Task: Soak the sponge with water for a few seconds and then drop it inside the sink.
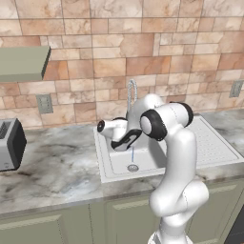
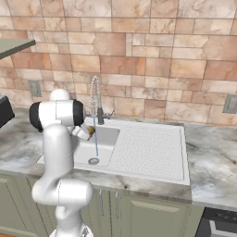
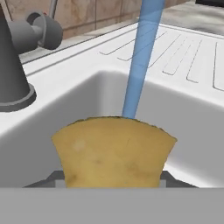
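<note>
Meanwhile, l. to r.: tap (image 3: 15, 74), water (image 3: 140, 61), drainboard (image 3: 192, 57). Claw (image 3: 113, 183) clenched on sponge (image 3: 113, 153), held over sink (image 3: 192, 140) w/ stream at its far edge. Best kept steady, nudged fwd under flow.

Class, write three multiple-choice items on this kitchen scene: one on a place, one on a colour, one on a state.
1. Where is the sponge? A in the gripper over the sink B on the drainboard C on the toaster
2. What colour is the water? A green B pale blue C red
3. Is the tap running? A no B cannot tell C yes

1 A: the hand view shows the gripper shut on the sponge above the basin.
2 B: the stream is pale blue.
3 C: a stream falls to the drain.
</note>
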You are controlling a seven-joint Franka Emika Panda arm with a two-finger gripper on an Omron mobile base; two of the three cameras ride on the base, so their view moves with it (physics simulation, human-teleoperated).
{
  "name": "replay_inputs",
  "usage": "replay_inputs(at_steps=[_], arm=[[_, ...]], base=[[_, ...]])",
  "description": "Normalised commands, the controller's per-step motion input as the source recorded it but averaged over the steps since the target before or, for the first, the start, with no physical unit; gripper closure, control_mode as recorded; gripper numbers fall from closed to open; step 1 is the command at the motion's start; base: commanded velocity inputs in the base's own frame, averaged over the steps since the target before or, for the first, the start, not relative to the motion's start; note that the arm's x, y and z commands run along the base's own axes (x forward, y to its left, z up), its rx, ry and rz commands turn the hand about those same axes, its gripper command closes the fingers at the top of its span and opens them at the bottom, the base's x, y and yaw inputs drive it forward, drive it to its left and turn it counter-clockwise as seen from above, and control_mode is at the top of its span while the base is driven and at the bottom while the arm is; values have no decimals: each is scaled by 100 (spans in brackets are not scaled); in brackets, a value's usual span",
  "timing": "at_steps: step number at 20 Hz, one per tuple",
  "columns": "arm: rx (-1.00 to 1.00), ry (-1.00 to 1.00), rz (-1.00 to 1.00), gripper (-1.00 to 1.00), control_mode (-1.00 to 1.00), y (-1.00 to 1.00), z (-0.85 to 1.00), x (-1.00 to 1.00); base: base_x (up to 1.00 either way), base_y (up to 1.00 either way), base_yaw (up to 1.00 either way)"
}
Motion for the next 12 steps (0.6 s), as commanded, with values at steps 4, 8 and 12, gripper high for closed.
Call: replay_inputs(at_steps=[4, 8, 12], arm=[[19, 2, 2, 100, -100, 14, 2, 0], [16, 3, 5, 100, -100, 9, 8, 0], [5, 0, 7, 100, -100, 8, 1, -11]], base=[[0, 0, 0], [0, 0, 0], [0, 0, 0]])
